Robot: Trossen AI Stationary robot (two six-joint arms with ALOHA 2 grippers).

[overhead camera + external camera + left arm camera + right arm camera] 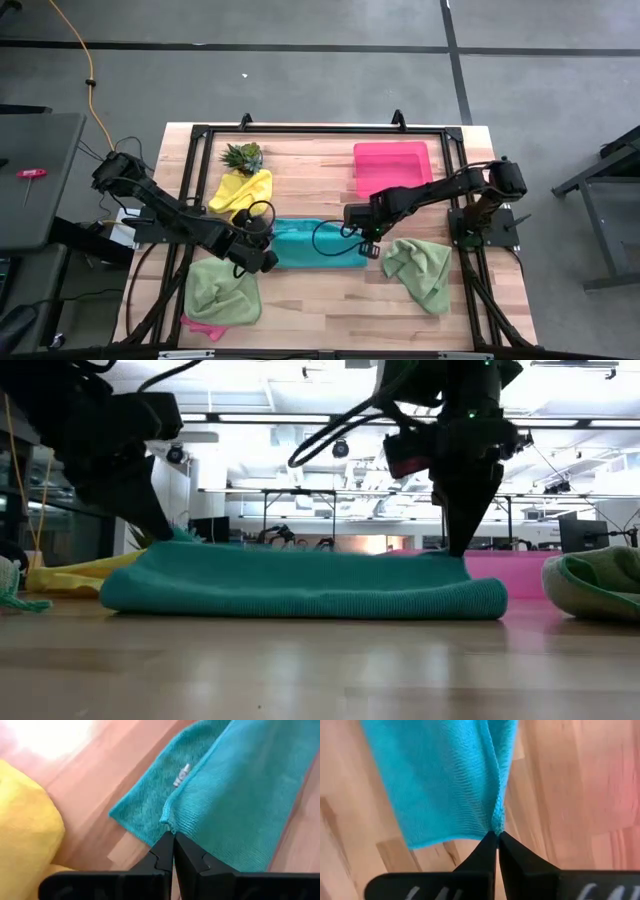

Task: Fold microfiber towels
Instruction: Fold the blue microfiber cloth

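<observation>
Grey concrete floor surrounds a wooden table framed by black rails. One container is seen on it: a rigid pink tray near the far edge on the right side, and nothing can be made out inside it. A small spiky green plant is placed at the far left of the tabletop.

Five towels are counted. A teal towel is laid folded across the middle, as a long flat band in the low view. One yellow towel is bunched just beside the plant. Two light green towels are seen: one at the near left, one crumpled at the near right. A pink towel is mostly hidden under the left green one, at the near edge.

The left gripper is closed on a corner of the teal towel's upper layer at the left end. The right gripper is pinched shut on the towel's edge at the right end. Both ends are held a little above the tabletop.

Bare wood is left open along the near edge between the two green towels, and in the far middle between plant and tray.
</observation>
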